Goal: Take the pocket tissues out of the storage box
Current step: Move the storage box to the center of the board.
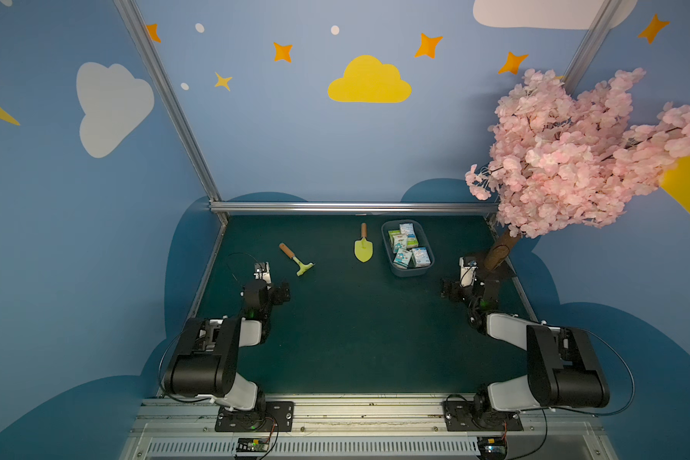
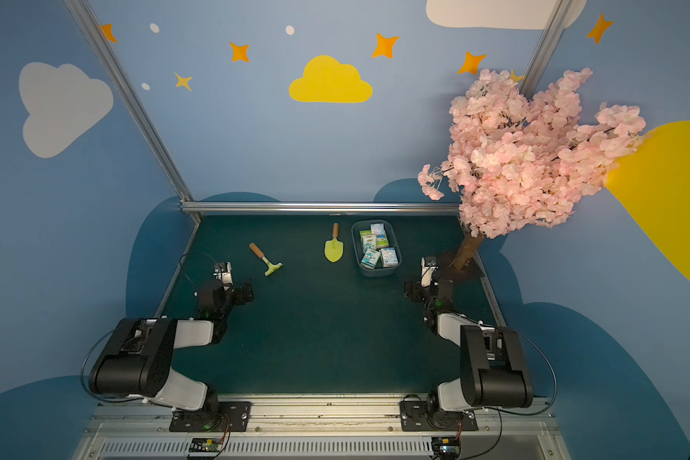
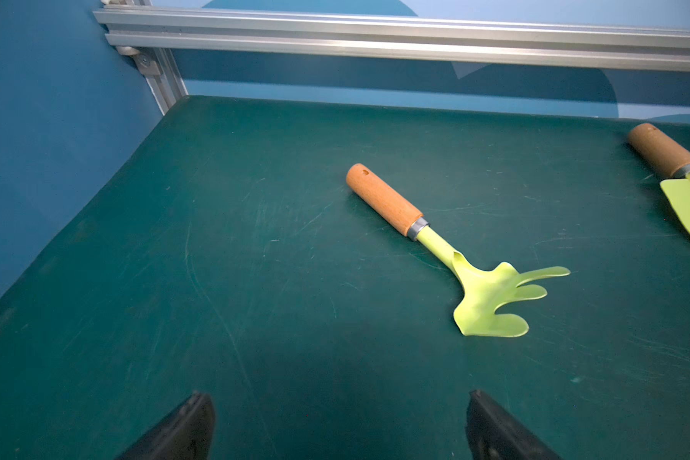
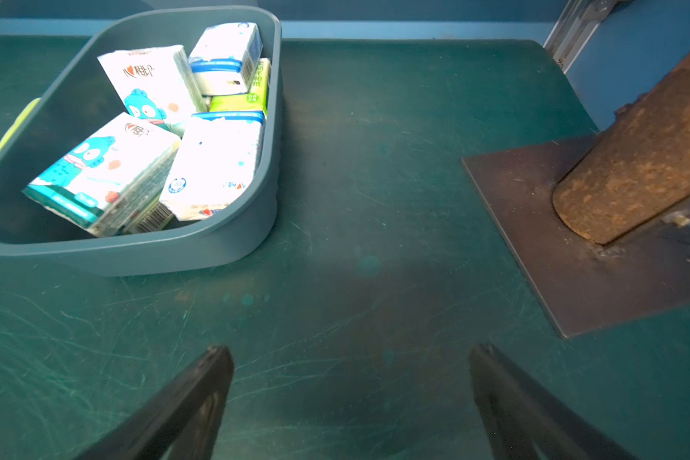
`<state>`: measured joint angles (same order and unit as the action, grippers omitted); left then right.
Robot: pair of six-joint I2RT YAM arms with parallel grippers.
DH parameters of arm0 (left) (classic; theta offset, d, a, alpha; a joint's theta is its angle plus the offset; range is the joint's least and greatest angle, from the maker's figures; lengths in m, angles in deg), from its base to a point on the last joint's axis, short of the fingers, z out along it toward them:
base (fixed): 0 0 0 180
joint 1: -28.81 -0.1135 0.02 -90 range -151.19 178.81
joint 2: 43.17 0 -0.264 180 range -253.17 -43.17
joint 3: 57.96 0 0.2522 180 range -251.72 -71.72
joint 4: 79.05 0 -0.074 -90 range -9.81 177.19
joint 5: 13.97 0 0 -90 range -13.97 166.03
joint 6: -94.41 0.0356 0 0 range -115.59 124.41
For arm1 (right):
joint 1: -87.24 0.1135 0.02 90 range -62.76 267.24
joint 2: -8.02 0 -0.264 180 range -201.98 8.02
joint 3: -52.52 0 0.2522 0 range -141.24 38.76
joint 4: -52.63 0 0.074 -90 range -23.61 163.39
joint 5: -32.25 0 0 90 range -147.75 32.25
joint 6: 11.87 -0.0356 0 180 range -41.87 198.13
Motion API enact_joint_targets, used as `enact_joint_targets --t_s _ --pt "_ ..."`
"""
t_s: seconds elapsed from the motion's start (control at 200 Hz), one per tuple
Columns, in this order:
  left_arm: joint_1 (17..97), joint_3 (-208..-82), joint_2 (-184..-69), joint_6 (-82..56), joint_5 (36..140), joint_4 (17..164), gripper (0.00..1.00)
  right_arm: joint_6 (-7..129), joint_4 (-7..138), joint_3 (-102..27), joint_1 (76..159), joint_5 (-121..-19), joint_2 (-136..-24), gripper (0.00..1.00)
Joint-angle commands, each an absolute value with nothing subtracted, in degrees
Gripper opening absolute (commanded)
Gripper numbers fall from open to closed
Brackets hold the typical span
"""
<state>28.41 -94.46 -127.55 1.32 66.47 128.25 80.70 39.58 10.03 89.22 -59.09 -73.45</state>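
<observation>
Right claw (image 4: 349,350) gapes wide, empty.
The box (image 4: 216,251) of tissues (image 4: 212,163) sits near, ahead and leftward, untouched; left claw (image 3: 337,394) gapes too, well apart.

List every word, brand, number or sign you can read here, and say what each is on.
"心相印", likely: on the tilted cartoon packet in the storage box.
Same mark on the nearer cartoon packet: too blurred to read.
Barcode on a packet's edge: digits unreadable.
Green packet: print too blurred.
In both top views, all print is too small.
</observation>
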Motion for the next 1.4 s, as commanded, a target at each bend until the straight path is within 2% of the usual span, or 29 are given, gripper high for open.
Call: enact_joint_targets --t_s 0.0,0.145,0.325,0.476,0.621,0.836,1.392 --pt "28.37 -99.99 -119.14 0.39 64.83 115.71 1.00 81.20 52.90 4.51 89.31 -59.29 -69.06 0.98" --pt "28.43 -106.61 -110.70 -3.37 63.92 100.16 1.00 80.44 64.77 1.35 90.03 -62.54 -63.61 0.98" --pt "28.15 -115.39 -105.28 -20.04 61.89 79.37 1.00 73.87 75.99 -0.70 93.46 -63.53 -55.52 0.98" --pt "28.93 -115.77 -101.34 -23.32 70.32 76.12 1.00 66.42 84.20 -3.60 98.38 -63.35 -50.87 0.98" --pt "30.64 -113.76 -98.04 -26.86 72.16 75.44 1.00 64.44 89.15 -7.38 105.46 -63.61 -50.95 0.98" --pt "33.25 -110.44 -96.77 -29.59 71.95 74.04 1.00 64.05 96.20 -18.56 113.93 -60.36 -61.76 0.98" --pt "35.05 -106.67 -98.83 -37.49 75.33 72.62 1.00 64.08 110.37 -56.25 114.66 -59.15 -99.72 0.96"
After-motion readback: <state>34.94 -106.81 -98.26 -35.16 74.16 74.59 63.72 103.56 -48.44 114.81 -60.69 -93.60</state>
